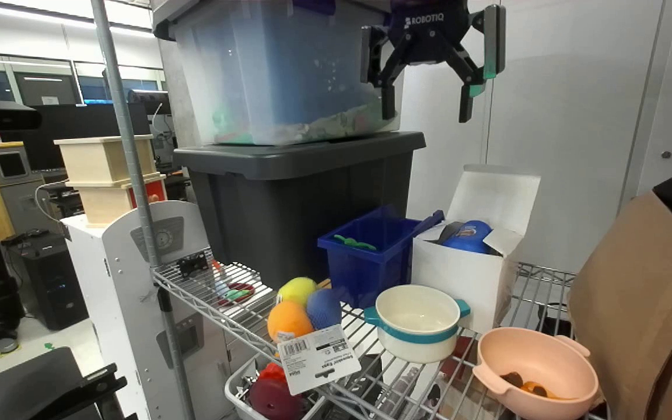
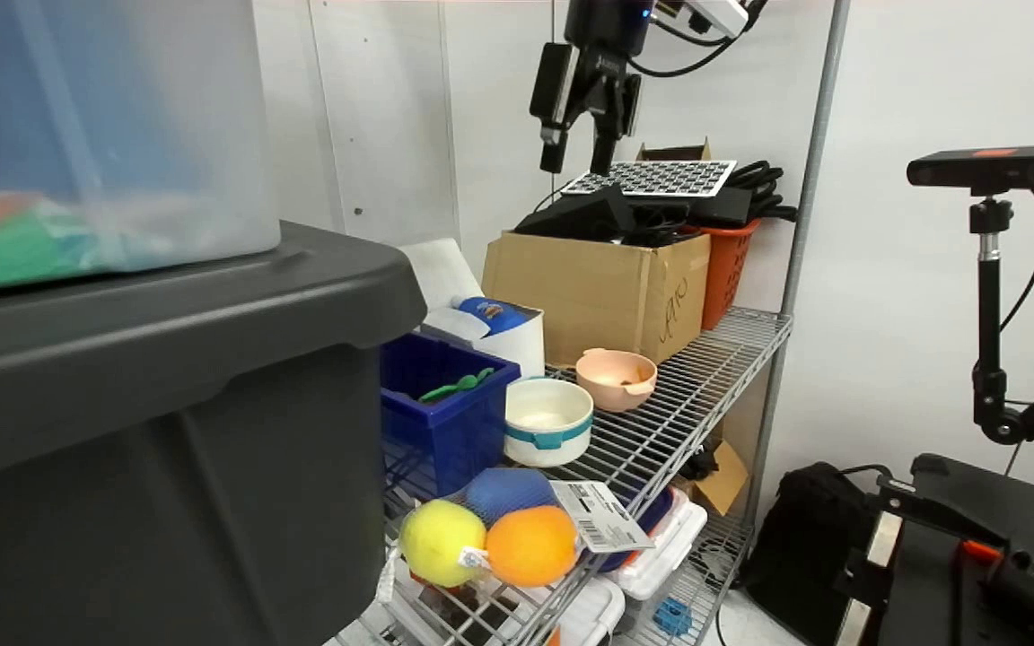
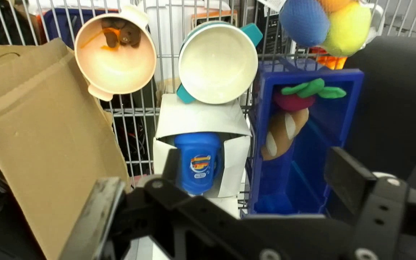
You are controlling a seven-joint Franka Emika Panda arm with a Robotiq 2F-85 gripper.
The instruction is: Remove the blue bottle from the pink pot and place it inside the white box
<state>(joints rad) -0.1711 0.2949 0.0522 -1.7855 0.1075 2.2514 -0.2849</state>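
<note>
A wire table (image 2: 722, 359) carries a grey tote (image 1: 295, 216), the blue bin (image 1: 352, 274) and white box (image 1: 455, 280) side by side, the white-and-teal bowl (image 1: 417, 349), the pink pot (image 1: 537, 357), a brown carton (image 2: 571, 296), an orange basket (image 2: 726, 274) and netted yellow, orange and blue balls (image 2: 521, 541).

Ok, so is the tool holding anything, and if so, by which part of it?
Nothing: the tool is open and empty, and the blue bottle sits in the white box.
</note>
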